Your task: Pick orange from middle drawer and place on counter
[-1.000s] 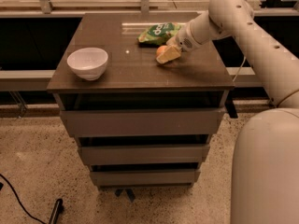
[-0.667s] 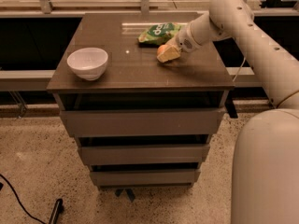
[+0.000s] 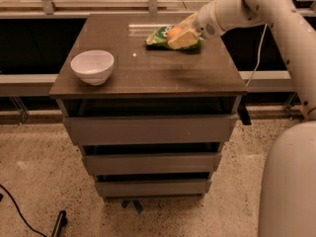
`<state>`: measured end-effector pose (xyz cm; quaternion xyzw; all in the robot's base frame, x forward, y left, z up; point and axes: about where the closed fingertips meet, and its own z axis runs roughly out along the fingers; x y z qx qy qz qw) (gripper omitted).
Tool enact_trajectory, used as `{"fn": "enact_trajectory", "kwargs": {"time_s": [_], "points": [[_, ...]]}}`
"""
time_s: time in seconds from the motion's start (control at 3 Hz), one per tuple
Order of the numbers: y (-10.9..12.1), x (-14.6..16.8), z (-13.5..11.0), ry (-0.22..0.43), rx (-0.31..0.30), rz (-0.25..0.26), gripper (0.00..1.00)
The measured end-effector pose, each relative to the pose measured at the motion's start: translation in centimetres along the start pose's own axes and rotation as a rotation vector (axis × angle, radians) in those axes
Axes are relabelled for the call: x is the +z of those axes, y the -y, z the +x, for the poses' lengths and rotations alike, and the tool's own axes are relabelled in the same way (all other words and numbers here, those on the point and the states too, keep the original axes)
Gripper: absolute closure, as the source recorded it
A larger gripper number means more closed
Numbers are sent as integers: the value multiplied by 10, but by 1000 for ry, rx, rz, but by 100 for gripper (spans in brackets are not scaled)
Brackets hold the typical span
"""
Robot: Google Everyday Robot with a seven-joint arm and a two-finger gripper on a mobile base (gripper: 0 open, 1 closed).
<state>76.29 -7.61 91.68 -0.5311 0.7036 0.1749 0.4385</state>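
Note:
The orange (image 3: 173, 32) sits between the pale fingers of my gripper (image 3: 178, 36) above the right middle of the counter (image 3: 148, 70). The gripper is shut on it, in the air just in front of the green snack bag (image 3: 157, 36); whether it touches the bag I cannot tell. My white arm (image 3: 256, 4) reaches in from the upper right. The middle drawer (image 3: 150, 163) shows its grey front below the top drawer (image 3: 148, 130), with a dark gap above it; its inside is hidden.
A white bowl (image 3: 92, 66) stands at the counter's left front. The lowest drawer (image 3: 150, 186) is under the middle one. My white base (image 3: 291, 186) fills the lower right. A black cable (image 3: 19, 214) lies on the speckled floor at the lower left.
The gripper with the orange has risen from the counter's right middle, and now hangs in front of the green snack bag.

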Motion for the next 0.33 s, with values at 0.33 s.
{"fn": "enact_trajectory", "kwargs": {"time_s": [0.33], "points": [[-25,-47,-61,124,-162,-52,100]]}}
